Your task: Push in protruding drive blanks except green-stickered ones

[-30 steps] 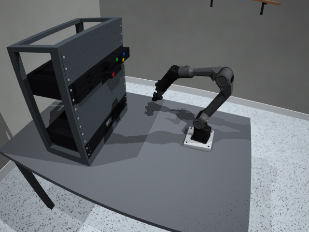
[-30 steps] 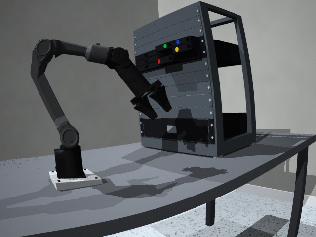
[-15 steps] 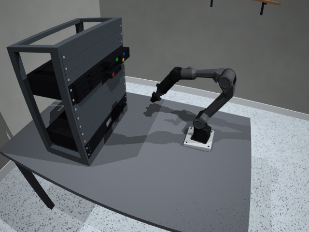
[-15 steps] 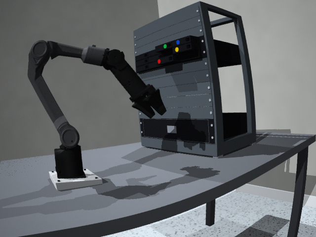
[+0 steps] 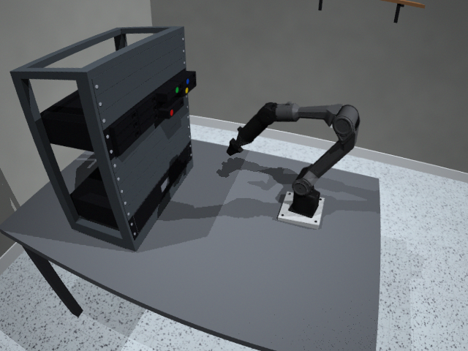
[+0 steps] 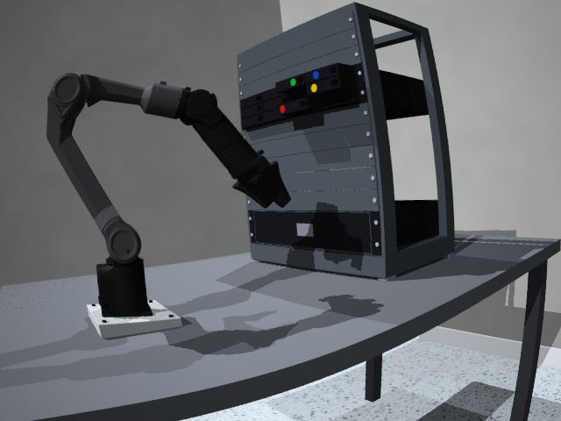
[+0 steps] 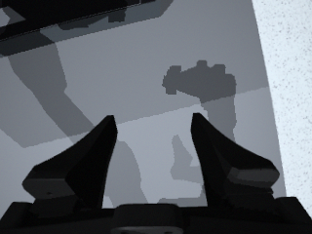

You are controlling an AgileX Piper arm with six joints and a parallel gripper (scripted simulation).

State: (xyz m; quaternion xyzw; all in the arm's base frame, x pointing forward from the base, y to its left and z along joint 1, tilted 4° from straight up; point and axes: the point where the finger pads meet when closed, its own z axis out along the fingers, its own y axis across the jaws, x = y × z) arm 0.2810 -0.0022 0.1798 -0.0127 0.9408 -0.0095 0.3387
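Observation:
The dark grey rack (image 5: 49, 71) (image 6: 381, 181) stands on the left part of the table (image 5: 264, 283) (image 6: 272, 317). Black drive blanks sit in a row near its top front. The ones with the blue sticker (image 5: 187, 81) (image 6: 316, 74), yellow sticker (image 5: 186, 90) (image 6: 313, 88), green sticker (image 5: 176, 89) (image 6: 292, 82) and red sticker (image 5: 171, 112) (image 6: 282, 109) stick out of the front. My gripper (image 5: 234, 148) (image 6: 267, 196) (image 7: 153, 122) is open and empty. It points down at the table in front of the rack, below the drive row and apart from it.
The arm's base plate (image 5: 300, 219) (image 6: 131, 324) is fixed on the right part of the table. A black panel (image 6: 344, 231) fills the rack's bottom front. The rack's lower edge (image 7: 58, 19) shows in the wrist view. Speckled floor (image 7: 292, 73) lies beyond the table's edge.

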